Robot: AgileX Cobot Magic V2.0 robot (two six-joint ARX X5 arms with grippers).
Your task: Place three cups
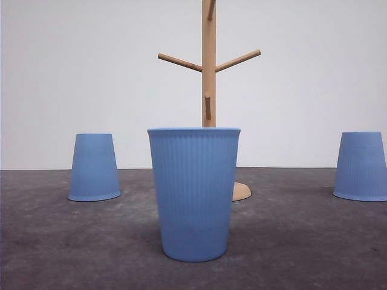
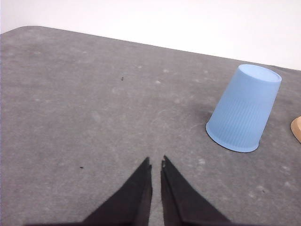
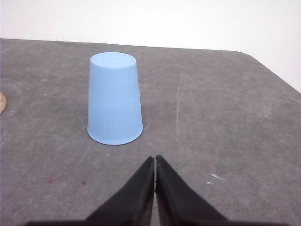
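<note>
Cups: your right tool [image 3: 154, 160], clenched empty, sat near an inverted cup [image 3: 114, 100]; a closed approach risked toppling it.

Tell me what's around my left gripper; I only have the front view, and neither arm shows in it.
Observer: The left gripper is shut, hovering over bare table, with the left upside-down cup ahead of it, untouched.
Operator: And the right one?
Observer: The right gripper is shut too, pointing almost straight at the right upside-down cup.
Operator: Anything held?
Observer: No, nothing sits between either pair of fingers.
</note>
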